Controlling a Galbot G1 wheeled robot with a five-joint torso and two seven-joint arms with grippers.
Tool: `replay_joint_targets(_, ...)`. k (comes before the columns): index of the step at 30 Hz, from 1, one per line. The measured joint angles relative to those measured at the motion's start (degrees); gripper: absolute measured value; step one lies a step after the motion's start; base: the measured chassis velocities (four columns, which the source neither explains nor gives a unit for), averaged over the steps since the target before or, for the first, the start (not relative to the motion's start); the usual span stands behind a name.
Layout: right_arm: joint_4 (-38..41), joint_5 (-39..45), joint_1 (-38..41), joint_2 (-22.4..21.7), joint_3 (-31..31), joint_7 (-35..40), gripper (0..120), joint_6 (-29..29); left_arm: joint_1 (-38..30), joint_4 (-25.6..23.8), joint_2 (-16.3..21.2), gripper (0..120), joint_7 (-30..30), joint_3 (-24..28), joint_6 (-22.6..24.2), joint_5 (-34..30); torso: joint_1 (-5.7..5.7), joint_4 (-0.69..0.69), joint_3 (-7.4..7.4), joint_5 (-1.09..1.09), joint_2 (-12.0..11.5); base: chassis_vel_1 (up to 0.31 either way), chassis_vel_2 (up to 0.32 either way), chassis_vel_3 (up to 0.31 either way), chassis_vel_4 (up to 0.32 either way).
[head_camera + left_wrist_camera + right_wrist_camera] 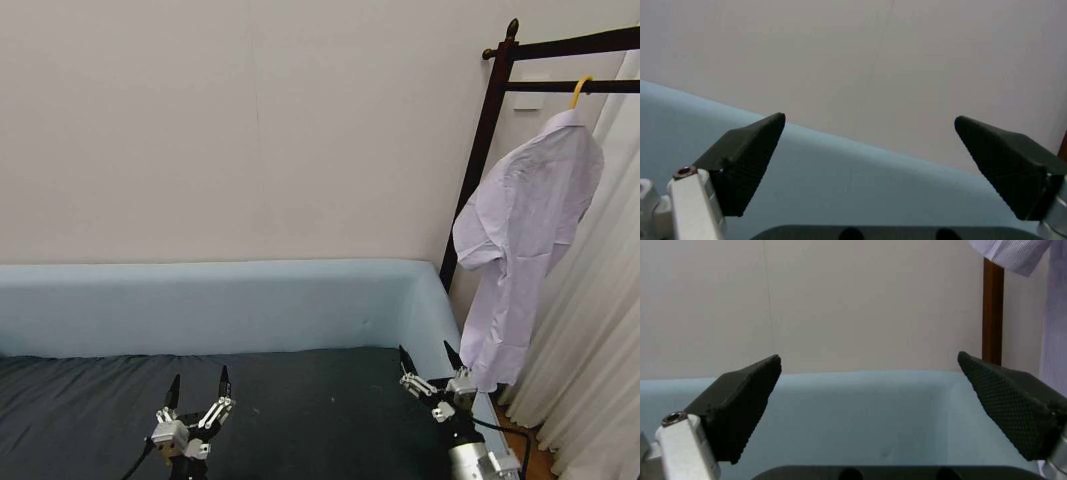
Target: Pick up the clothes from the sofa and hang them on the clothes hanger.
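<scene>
Your left tool [200, 376] and right tool [425, 350] are hovering released over the sofa [220, 300]; the white shirt [525, 240] is hanging vertically at two o'clock on the clothes rack [482, 140], nearer your right tool.

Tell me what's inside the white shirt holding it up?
A yellow hanger: its hook pokes out of the top of the white shirt and goes over the dark wooden rail. The rest of the hanger is covered by the shirt.

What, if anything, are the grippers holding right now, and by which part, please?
Nothing is held. The left gripper and right gripper are both open and empty over the sofa; the shirt hangs on the hanger.
</scene>
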Motion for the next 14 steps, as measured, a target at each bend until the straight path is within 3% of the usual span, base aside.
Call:
replay_joint_targets(3, -1.7, -4.3, -2.1, 3.4, 1.1, 0.0, 100, 2.2, 0.2, 1.4, -1.7, 100, -0.6, 0.3, 0.7, 2.5, 0.01, -0.01, 0.01, 0.0, 0.0, 0.0, 0.0, 0.0, 0.0)
replay_joint_targets(14, -2.0, -4.5, -1.9, 3.3, 1.3, 0.0, 100, 2.3, 0.2, 1.5, -1.7, 100, -0.6, 0.3, 0.8, 2.5, 0.01, 0.0, 0.01, 0.0, 0.0, 0.0, 0.0, 0.0, 0.0)
